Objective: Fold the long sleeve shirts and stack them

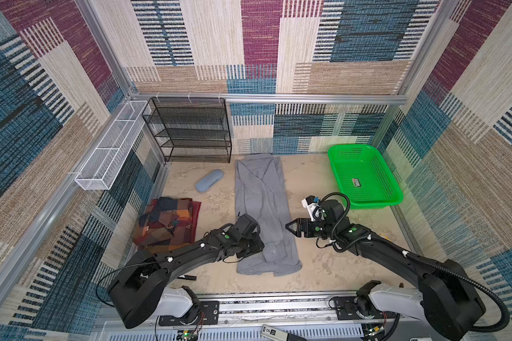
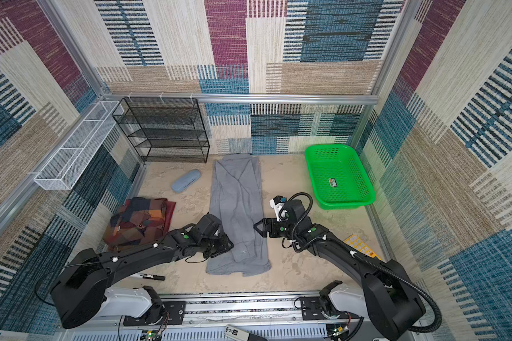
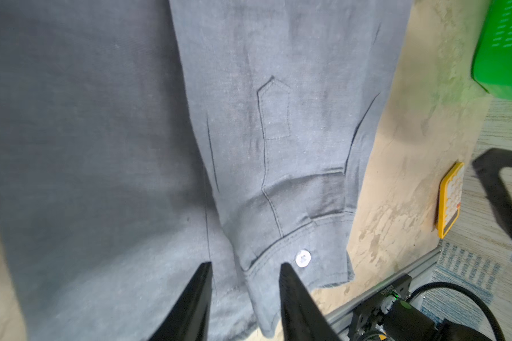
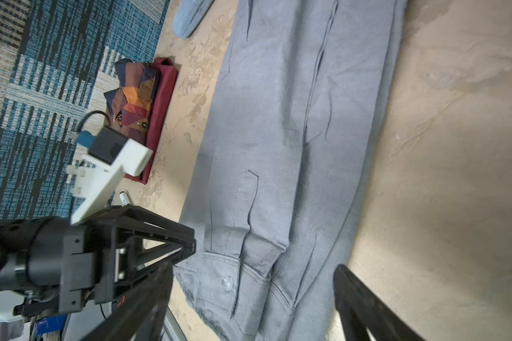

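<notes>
A grey long sleeve shirt (image 1: 260,200) (image 2: 237,200) lies in the middle of the table, folded lengthwise into a narrow strip, with a sleeve laid along it. The plaid shirt (image 1: 167,226) (image 2: 139,226) sits folded at the left. My left gripper (image 1: 262,245) (image 3: 244,264) is at the grey shirt's left edge near its front end. Its jaws stand a narrow gap apart over the buttoned cuff (image 3: 303,258), and the cloth between them lies flat. My right gripper (image 1: 288,228) (image 4: 253,267) hovers wide open at the strip's right edge, holding nothing.
A green basket (image 1: 376,203) stands at the back right. A blue-grey case (image 1: 209,180) lies left of the grey shirt. A black mesh rack (image 1: 189,130) and a white wire basket (image 1: 113,147) line the back left. A marker (image 2: 148,277) and a yellow pad (image 2: 359,245) lie near the front.
</notes>
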Controlling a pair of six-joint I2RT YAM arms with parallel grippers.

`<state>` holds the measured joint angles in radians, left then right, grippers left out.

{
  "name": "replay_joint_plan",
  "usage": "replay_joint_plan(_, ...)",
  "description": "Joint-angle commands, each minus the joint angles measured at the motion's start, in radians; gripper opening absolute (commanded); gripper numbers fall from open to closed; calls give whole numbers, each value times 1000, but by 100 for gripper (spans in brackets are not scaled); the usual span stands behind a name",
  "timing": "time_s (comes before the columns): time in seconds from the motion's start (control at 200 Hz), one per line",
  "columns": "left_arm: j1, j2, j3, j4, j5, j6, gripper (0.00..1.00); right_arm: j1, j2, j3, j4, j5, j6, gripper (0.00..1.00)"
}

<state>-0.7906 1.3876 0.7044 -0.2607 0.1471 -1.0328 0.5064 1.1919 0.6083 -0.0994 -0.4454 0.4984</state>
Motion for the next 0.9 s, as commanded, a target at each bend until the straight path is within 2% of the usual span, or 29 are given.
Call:
replay_joint_plan(0.0, -6, 34, 15, 24, 9, -14, 28, 2, -26, 0, -2, -7, -7, 86)
replay_joint_plan(0.255, -7, 53, 28, 38, -32, -15, 19, 1, -88, 14, -26, -14, -19, 86)
replay_joint_plan(0.451, -7, 95, 40, 60, -21, 0, 4, 1, -95, 4, -18, -17, -19, 86)
replay_joint_plan(0.561, -7, 81, 39, 41, -38, 12, 0, 2, -96, -3, -15, -16, -20, 86)
replay_joint_plan(0.896, -7, -211, -52, -53, -93, 30, 0, 2, -82, -30, 15, -39, 5, 85)
